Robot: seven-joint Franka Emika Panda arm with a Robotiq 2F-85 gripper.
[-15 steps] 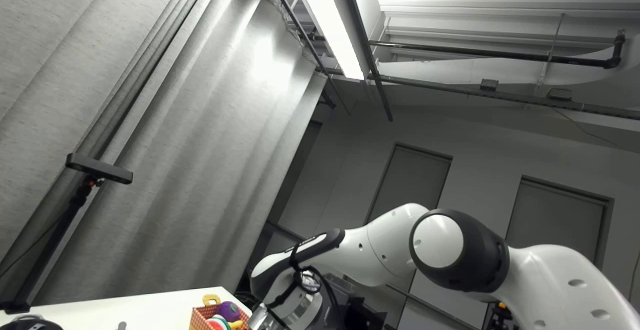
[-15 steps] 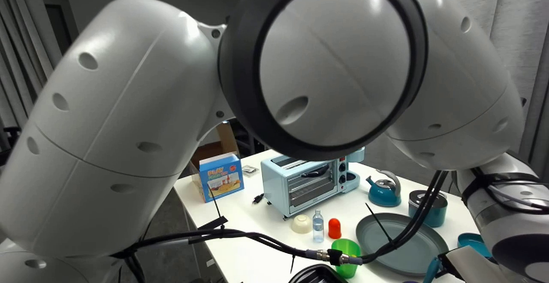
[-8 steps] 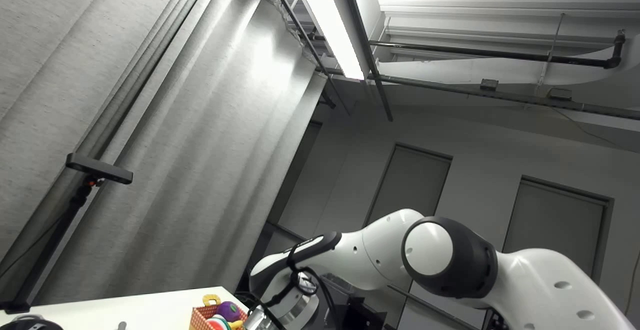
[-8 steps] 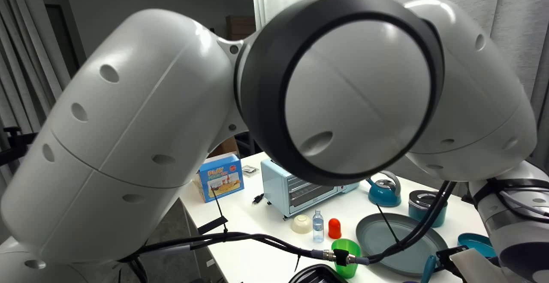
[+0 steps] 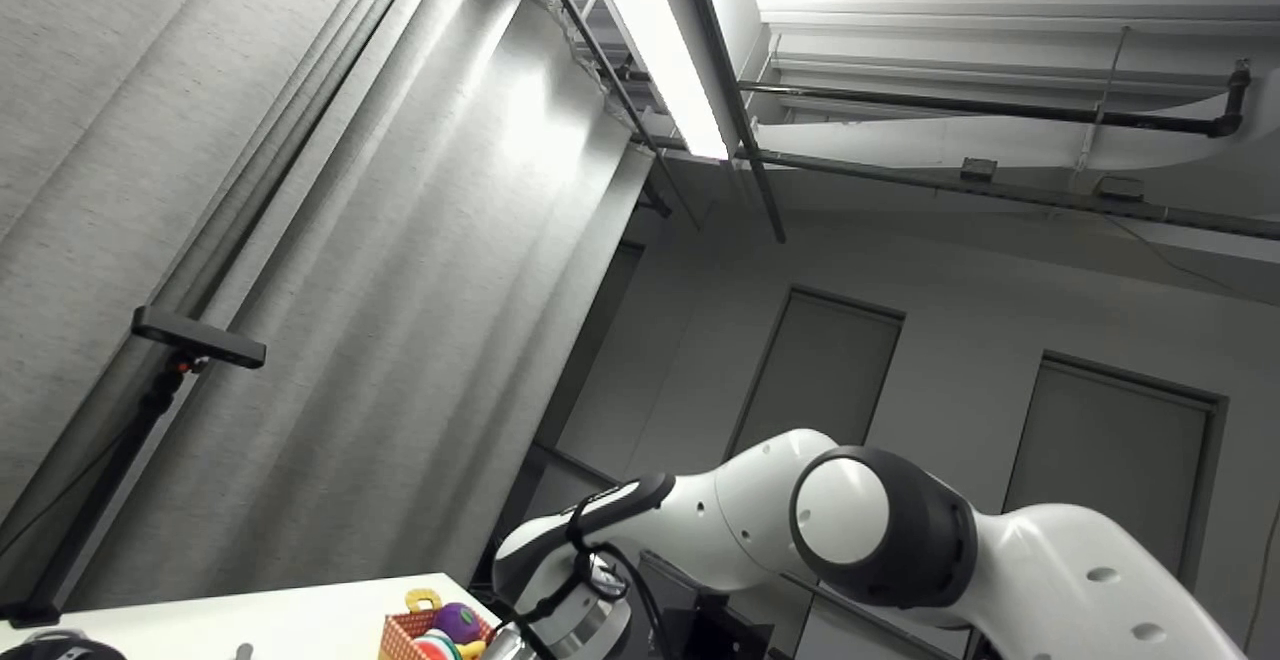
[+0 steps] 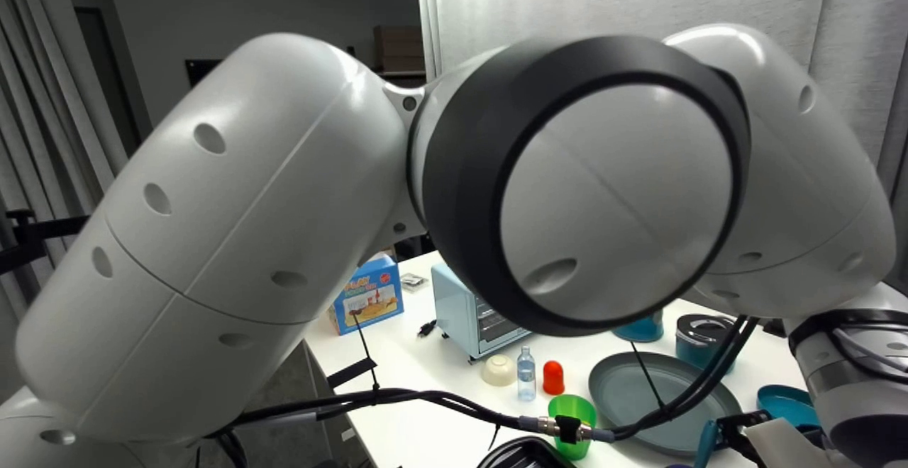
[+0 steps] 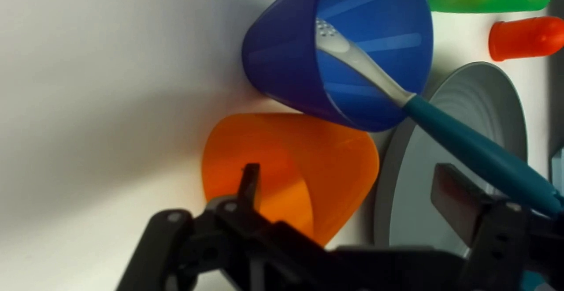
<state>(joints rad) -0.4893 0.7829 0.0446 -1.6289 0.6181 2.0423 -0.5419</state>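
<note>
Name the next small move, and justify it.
Probably ease the open end effector slowly clear of the utensil: its head shows inside the blue cup, while its teal handle reaches beside one finger, where a snag seems possible.

The gripper (image 7: 346,185) is coloured black; the utensil (image 7: 406,98) is divided between a teal handle (image 7: 476,145) and a pale grey, dark-dotted head (image 7: 332,40). The blue cup (image 7: 343,83) is toned darker outside than inside, and the orange cup (image 7: 299,167) is shaded in deeper patches. The plate (image 7: 414,189) is finished in grey. In an exterior view, the basket (image 5: 399,633) is patterned in red and pale tones.
</note>
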